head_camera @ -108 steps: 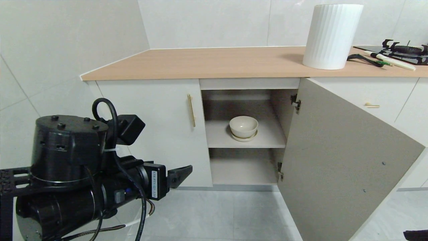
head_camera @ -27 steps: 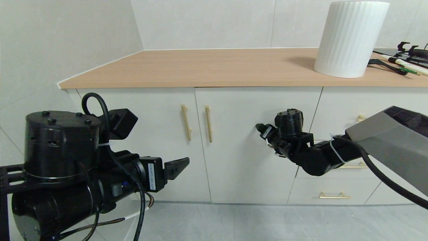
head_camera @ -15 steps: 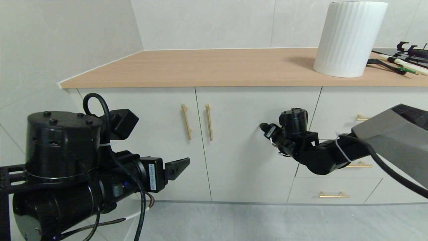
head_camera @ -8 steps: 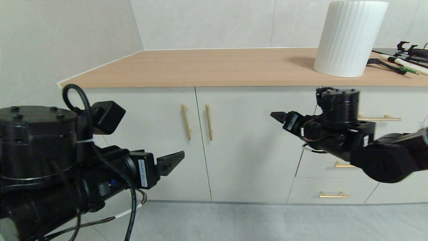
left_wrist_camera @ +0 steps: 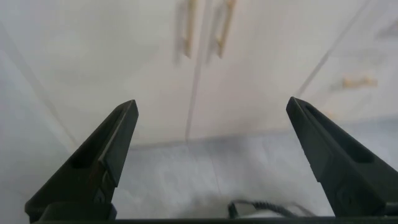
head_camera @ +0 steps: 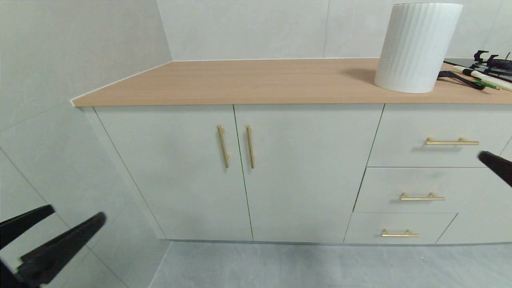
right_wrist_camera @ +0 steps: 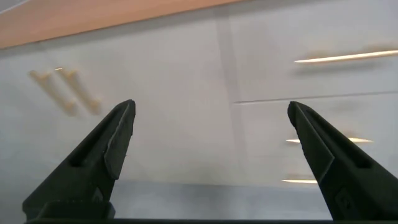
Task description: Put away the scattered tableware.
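Note:
The cabinet's two doors (head_camera: 304,172) stand closed, with their gold handles (head_camera: 250,146) side by side at the middle seam, so the inside is hidden. My left gripper (head_camera: 77,212) sits low at the left, well away from the cabinet, open with nothing between its fingers (left_wrist_camera: 118,143). In the left wrist view my left gripper (left_wrist_camera: 210,107) points nearly level, toward the cabinet doors. One finger of my right gripper (head_camera: 494,164) shows at the right edge, in front of the drawers. My right gripper (right_wrist_camera: 210,107) is open and empty, facing the cabinet front (right_wrist_camera: 174,93).
A tall white ribbed cylinder (head_camera: 418,46) stands on the wooden counter (head_camera: 240,82). Dark utensils (head_camera: 468,76) lie beside it near the stove. A stack of three drawers (head_camera: 424,196) with gold handles is right of the doors. A tiled wall closes the left side.
The cabinet door, open on a bowl and plate at first, is now closed. Both arms have since drawn back from the cabinet front, the left low to the left, the right off to the right.

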Controlling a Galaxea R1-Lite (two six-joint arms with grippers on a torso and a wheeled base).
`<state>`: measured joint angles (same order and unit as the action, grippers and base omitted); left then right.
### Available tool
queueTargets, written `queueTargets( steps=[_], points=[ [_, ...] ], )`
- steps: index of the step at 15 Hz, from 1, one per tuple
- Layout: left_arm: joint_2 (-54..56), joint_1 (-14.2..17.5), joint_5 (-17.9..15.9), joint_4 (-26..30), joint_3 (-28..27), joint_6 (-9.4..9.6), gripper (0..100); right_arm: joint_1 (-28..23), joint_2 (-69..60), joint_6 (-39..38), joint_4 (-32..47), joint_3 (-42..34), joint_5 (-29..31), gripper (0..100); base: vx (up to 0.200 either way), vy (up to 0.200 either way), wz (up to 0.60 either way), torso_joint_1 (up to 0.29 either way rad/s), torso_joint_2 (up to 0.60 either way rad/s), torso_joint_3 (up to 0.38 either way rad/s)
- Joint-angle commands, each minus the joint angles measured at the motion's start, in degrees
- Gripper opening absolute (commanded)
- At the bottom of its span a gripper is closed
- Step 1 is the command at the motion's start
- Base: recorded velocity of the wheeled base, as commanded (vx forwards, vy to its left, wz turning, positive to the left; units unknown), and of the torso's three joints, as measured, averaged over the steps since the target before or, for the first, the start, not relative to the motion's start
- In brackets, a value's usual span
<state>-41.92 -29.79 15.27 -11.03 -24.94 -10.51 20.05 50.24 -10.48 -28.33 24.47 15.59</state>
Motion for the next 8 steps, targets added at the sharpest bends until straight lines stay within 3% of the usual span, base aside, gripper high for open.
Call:
queueTargets(
  steps=[1, 2, 3, 4, 6, 8],
  points=[
    [24.43, 7.73, -0.25, 12.09, 2.53, 4.00, 100, -7.05, -31.34, 5.47, 19.89, -3.99, 0.84, 100, 0.000, 0.000, 0.00, 0.000, 0.00, 0.000],
    [27.69, 8.79, -0.25, 14.11, 2.53, 5.15, 100, -7.57, -36.35, 5.83, 25.61, -3.46, 1.28, 100, 0.000, 0.000, 0.00, 0.000, 0.00, 0.000],
    [27.69, 8.79, -0.25, 14.11, 2.53, 5.15, 100, -7.57, -36.35, 5.83, 25.61, -3.46, 1.28, 100, 0.000, 0.000, 0.00, 0.000, 0.00, 0.000],
    [34.45, 13.45, -0.25, 15.78, 2.71, 6.55, 100, -8.63, -44.61, 5.39, 37.38, -1.70, 4.80, 100, 0.000, 0.000, 0.00, 0.000, 0.00, 0.000],
    [36.65, 16.17, 0.19, 15.51, 3.06, 7.70, 100, -8.98, -44.44, 5.83, 37.21, -1.35, 11.04, 100, 0.000, 0.000, 0.00, 0.000, 0.00, 0.000],
    [36.47, 20.83, 0.37, 14.81, 5.69, 7.61, 100, -13.81, -44.44, 7.41, 37.38, -4.08, 10.51, 100, 0.000, 0.000, 0.00, 0.000, 0.00, 0.000]
  ],
)
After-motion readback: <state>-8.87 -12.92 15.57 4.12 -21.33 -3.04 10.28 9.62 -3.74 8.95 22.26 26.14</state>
